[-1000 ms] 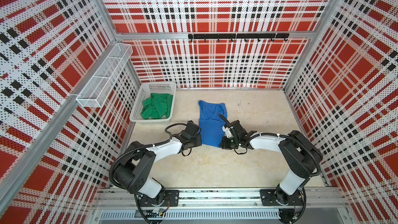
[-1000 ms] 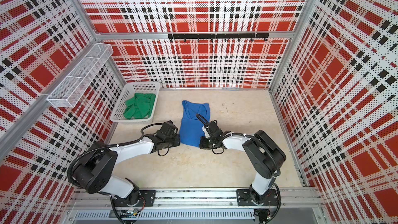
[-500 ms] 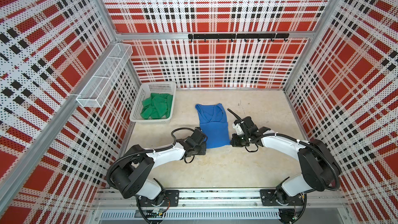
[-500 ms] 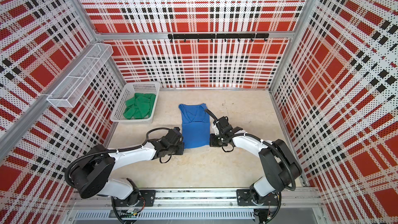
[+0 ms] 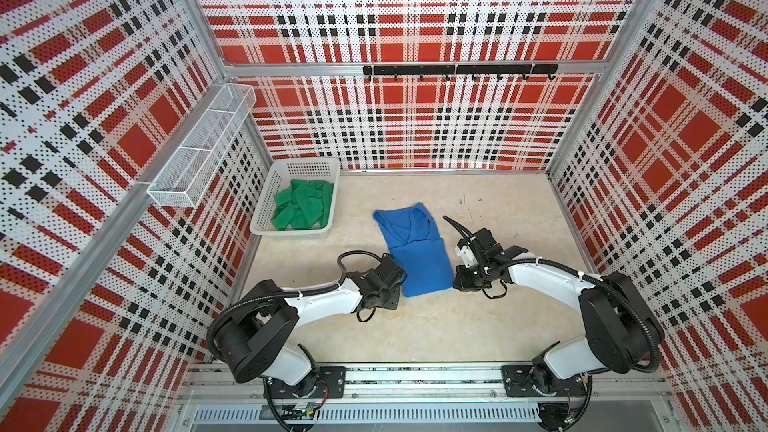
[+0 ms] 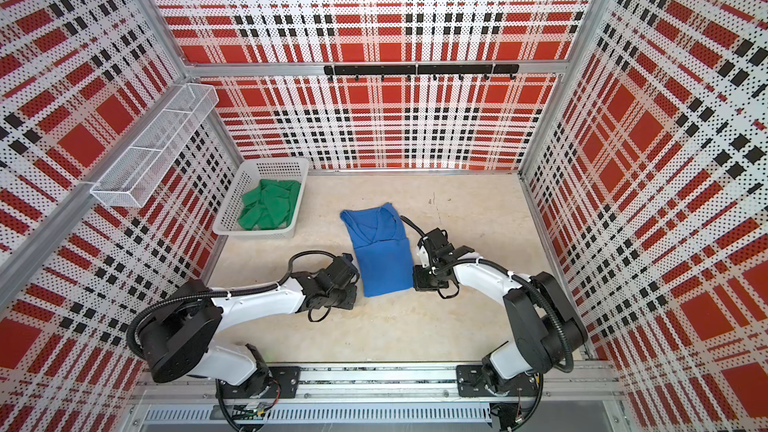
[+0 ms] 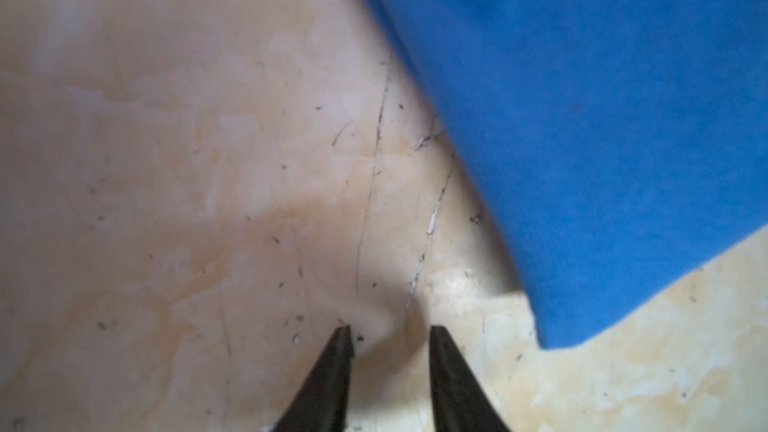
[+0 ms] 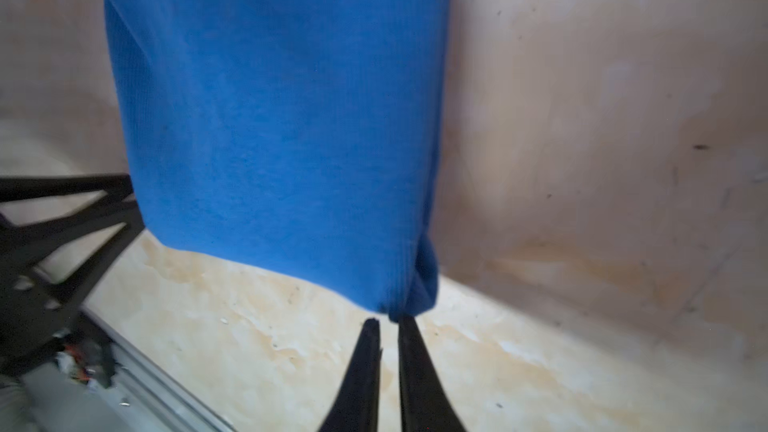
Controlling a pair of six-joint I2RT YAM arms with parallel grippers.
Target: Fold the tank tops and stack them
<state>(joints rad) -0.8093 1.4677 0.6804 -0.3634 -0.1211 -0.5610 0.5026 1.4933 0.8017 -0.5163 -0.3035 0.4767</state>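
Blue tank top lies part-folded on the desk, apparently being released: left fingers apart, empty; right fingers barely parted at its corner, possibly touching. Next, a crosswise fold.

In a top view, the blue top lies flat in the middle of the beige table. Its straps point toward the back wall and its hem toward the lower edge of the frame, with a fold line across its middle. The left gripper sits just beside its lower left corner and the right gripper at its lower right corner; their jaws are hidden under the wrists. At centre left a white basket holds the crumpled green top. A wire shelf hangs on the left wall, and a black hook rail crosses the back wall.
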